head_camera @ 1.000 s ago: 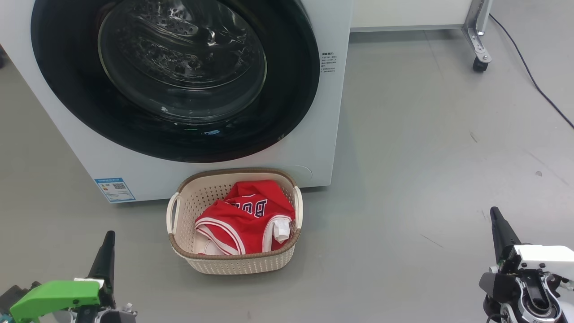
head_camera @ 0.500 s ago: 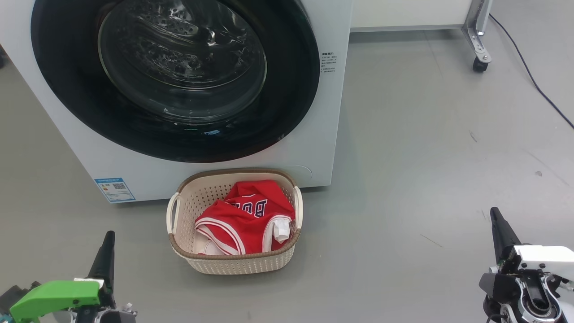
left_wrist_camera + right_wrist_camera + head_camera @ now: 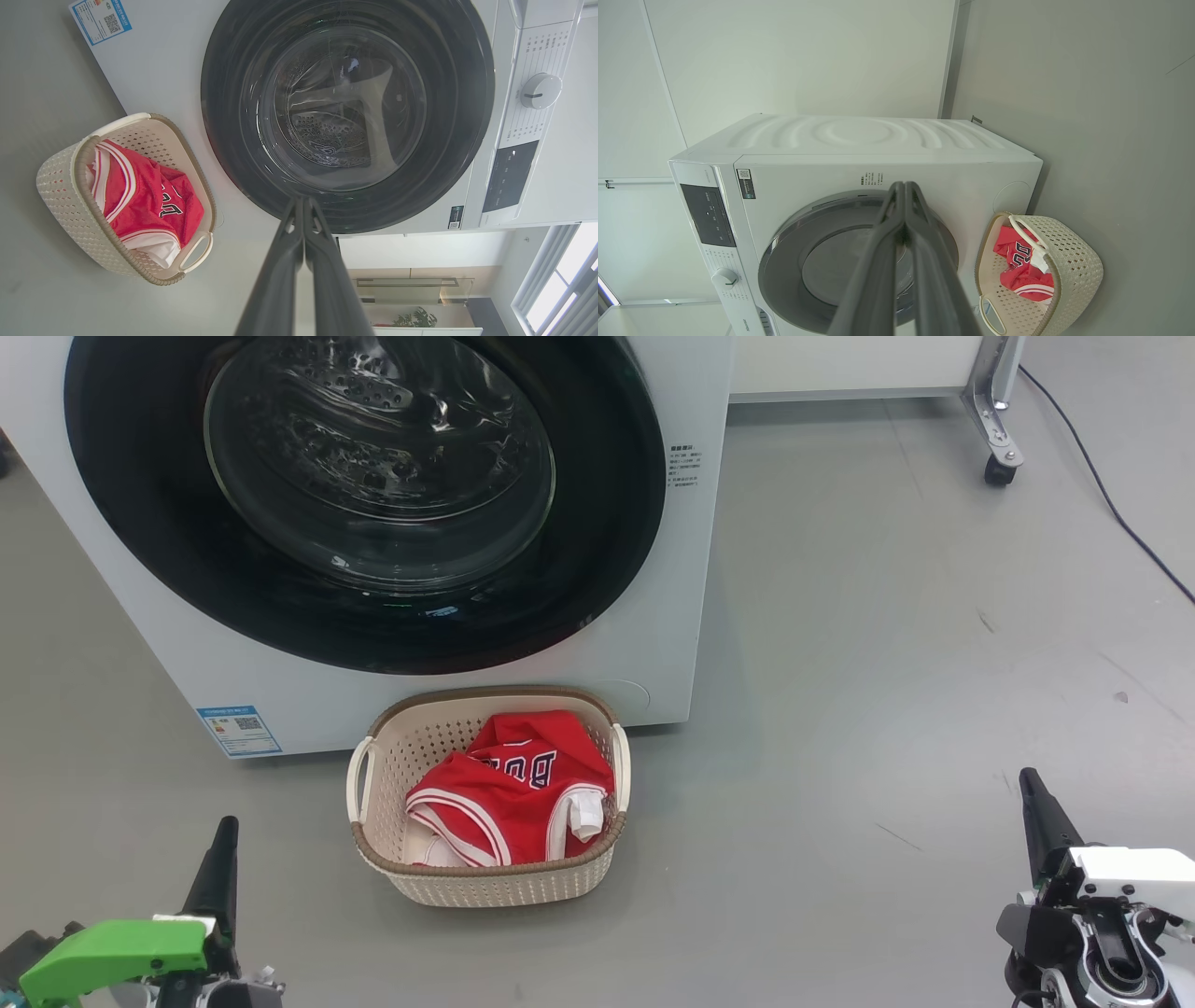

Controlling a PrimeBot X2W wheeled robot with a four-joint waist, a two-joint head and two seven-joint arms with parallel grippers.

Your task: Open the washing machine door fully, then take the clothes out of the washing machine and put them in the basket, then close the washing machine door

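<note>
The white washing machine [image 3: 448, 695] fills the upper left of the head view, its round black door [image 3: 131, 551] closed flush against the front. On the floor just before it stands the cream basket [image 3: 411, 882], holding the red clothes [image 3: 509, 793]. My left gripper [image 3: 224, 835] is shut and empty at the lower left, well short of the basket. At the lower right, far to the basket's right, my right gripper [image 3: 1030, 784] is shut and empty. In the left wrist view the fingers [image 3: 303, 205] press together before the door [image 3: 224, 116]; the right wrist view shows my right gripper's own shut fingers [image 3: 903, 191].
Grey floor [image 3: 887, 663] spreads to the right of the machine. A metal frame leg on a caster [image 3: 997, 467] stands at the upper right, with a dark cable [image 3: 1120, 518] trailing along the floor beside it.
</note>
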